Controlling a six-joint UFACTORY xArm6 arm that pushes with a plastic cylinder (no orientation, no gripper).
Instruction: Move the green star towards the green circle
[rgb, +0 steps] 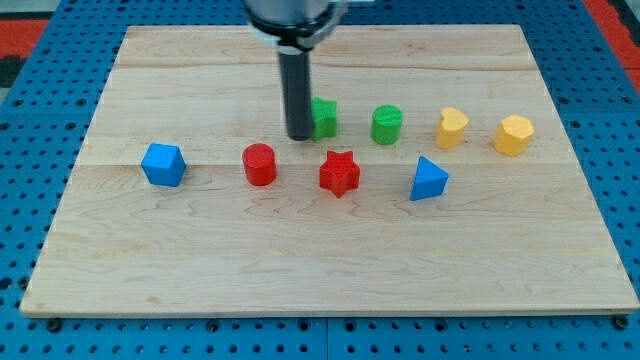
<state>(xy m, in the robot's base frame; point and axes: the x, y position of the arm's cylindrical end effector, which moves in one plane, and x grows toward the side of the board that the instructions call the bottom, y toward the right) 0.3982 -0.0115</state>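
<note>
My tip (299, 136) has no hand; it touches the view's left side of the green plastic star block (323, 117), with the green circle block (387, 124) near on the view's right.

Green star (324, 117): small ridged green block, resting on the wooden board, its left part hidden behind the dark rod; green circle (387, 124): short upright green cylinder, near the star on the view's right, apart from it.
</note>
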